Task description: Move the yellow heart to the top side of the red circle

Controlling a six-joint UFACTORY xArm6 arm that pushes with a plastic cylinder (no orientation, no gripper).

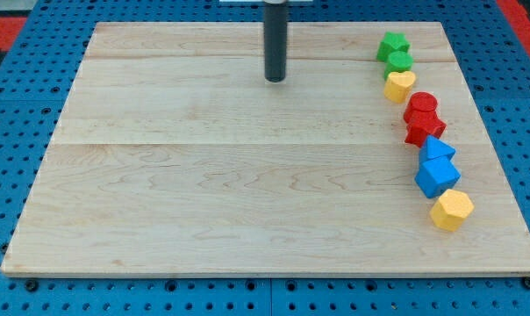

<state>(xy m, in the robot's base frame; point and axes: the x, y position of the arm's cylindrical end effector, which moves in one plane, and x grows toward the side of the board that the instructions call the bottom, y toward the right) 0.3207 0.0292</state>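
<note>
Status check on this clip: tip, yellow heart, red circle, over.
My tip at view's top centre, clear of all blocks. Yellow heart already just above red circle, touching green round block. Nothing between tip and heart.

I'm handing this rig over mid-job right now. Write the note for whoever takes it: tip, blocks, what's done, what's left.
My tip: near the view's top centre, well to the left of all blocks, touching none.
Yellow heart: at the view's right, just below the green blocks, just above the red circle, apparently touching it.
Red circle: just above a red star in the view.
Done: the heart seems to sit at the circle's top side already.
Left: confirm placement; nudge only if needed.
</note>
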